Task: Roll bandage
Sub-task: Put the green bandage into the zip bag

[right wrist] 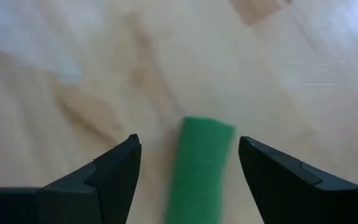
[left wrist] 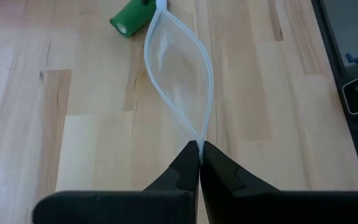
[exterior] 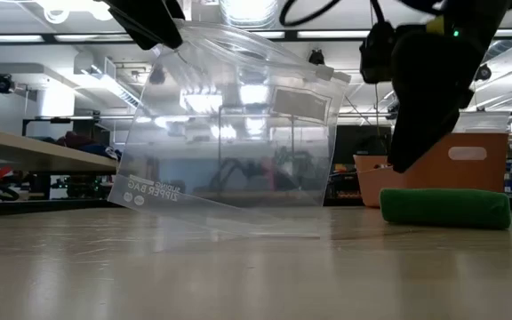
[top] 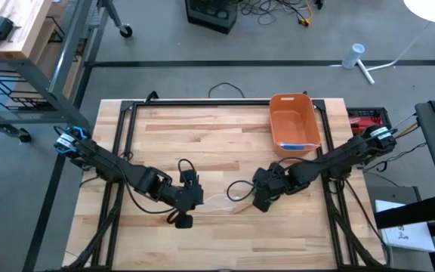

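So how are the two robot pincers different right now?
The left pincer is shut, pinching the edge of the clear zipper bag and holding it up. The right pincer is partly open, holding nothing, above the green bandage roll lying on the table. Both are dark two-finger pincers.

Floor (top: 165, 45): grey, smooth, filling the upper part of the high view.
Tabletop (top: 202, 136): pale wood planks in a black frame, centre of the high view.
Workbench (top: 10, 30): wooden, upper left of the high view.
Ceiling lights (exterior: 25, 38): long bright strips along the top of the low view.
Cables (top: 278, 9): loose on the floor, top centre.
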Robot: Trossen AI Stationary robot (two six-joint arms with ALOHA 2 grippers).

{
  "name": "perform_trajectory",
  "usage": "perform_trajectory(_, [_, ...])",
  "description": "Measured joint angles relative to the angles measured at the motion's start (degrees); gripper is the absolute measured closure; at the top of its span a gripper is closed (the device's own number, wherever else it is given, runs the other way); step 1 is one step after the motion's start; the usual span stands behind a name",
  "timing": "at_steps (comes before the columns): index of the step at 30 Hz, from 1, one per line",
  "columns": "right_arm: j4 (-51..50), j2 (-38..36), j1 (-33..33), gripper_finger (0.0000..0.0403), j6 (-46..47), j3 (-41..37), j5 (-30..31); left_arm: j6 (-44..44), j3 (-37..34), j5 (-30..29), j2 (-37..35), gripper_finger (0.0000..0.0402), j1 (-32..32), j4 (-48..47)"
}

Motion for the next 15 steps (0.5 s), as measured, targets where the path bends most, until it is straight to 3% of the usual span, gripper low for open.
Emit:
perform_trajectory(8, [7.9,0.0,-3.5,0.0131,-5.3,-6.4,1.1,-0.1,0.0,0.0,-0.1,0.0401,-0.1,0.3])
perform_trajectory(15, [12.0,3.5,-3.5,0.0153,-6.6,-7.4,0.7,0.0,0.0,0.0,-0.1,0.0401,-0.1,0.3])
